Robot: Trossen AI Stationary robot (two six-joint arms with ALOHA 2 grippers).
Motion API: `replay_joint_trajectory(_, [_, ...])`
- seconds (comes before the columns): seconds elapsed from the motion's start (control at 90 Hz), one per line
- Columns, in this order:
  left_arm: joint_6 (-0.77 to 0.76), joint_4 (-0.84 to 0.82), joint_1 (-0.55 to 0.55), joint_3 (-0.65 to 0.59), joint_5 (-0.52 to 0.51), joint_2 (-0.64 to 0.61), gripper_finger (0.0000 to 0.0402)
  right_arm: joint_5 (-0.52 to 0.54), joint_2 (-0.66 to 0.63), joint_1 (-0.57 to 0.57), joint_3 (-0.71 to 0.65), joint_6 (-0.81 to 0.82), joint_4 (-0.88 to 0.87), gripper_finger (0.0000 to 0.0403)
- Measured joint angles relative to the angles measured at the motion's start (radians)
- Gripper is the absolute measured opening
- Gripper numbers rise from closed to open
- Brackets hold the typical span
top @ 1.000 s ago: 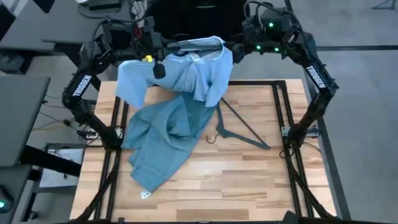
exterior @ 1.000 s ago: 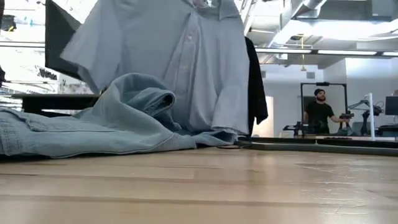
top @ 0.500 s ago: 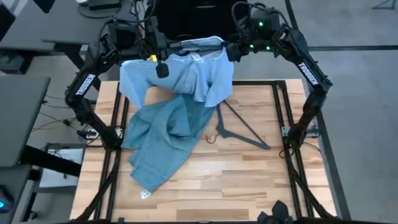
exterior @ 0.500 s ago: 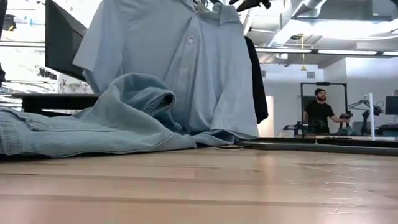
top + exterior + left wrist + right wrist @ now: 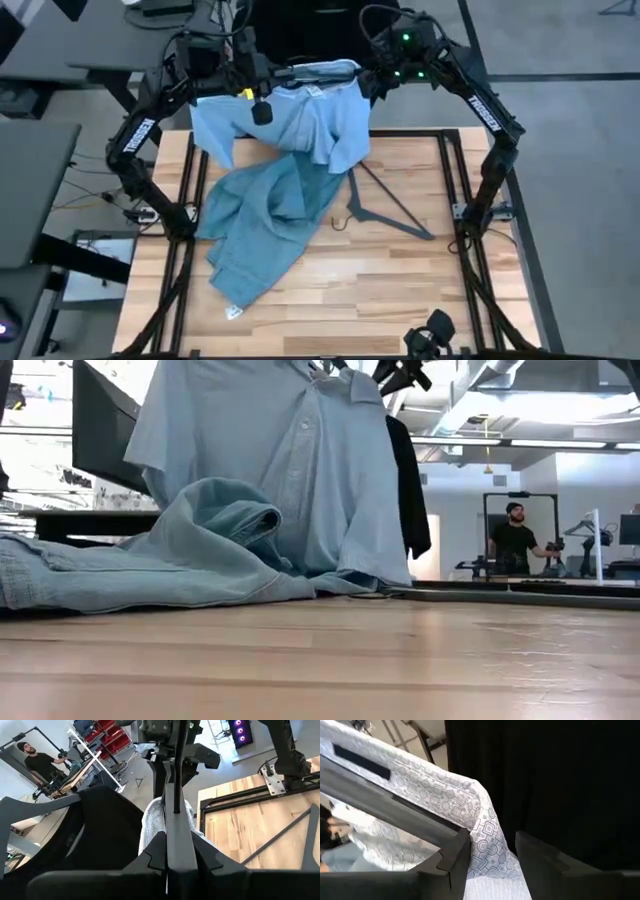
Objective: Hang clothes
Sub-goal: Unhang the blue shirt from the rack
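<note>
L gripper [image 5: 262, 80] at table's far edge, fingers closed on the hanger bar carrying the button shirt [image 5: 300, 120]. Shirt hangs collar up, long axis vertical, hem touching the jeans [image 5: 265, 225] on table. R gripper [image 5: 368, 82] at shirt's shoulder, fingers parted around fabric, grip unclear. Black t-shirt [image 5: 405, 485] hangs behind. Step: shirt's shoulder onto hanger; next, seat hook, release.

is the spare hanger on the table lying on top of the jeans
No, in the high view the dark hanger lies on bare wood of the table, just beside the jeans.
</note>
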Motion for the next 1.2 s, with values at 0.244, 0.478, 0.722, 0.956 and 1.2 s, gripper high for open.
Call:
replay_joint_trajectory(0.244, [0.02,0.008,-0.002,0.0,0.004,0.0,0.0022,-0.033,-0.003,-0.021,0.0,-0.104,-0.054,0.0011])
replay_joint_trajectory(0.478, [0.029,0.039,-0.002,-0.002,0.0,-0.024,0.0022,-0.031,-0.006,-0.065,0.001,-0.148,-0.126,0.0003])
replay_joint_trajectory(0.722, [-0.011,0.052,-0.001,-0.002,0.056,-0.036,0.0022,-0.071,-0.007,-0.069,0.001,-0.162,-0.141,0.0001])
replay_joint_trajectory(0.956, [-0.075,0.056,-0.001,-0.002,0.083,-0.048,0.0022,-0.133,-0.007,-0.073,0.0,-0.172,-0.144,0.0])
replay_joint_trajectory(1.2, [-0.151,0.096,-0.001,0.002,0.128,-0.051,0.0022,-0.185,-0.006,-0.034,-0.002,-0.212,-0.091,0.0])
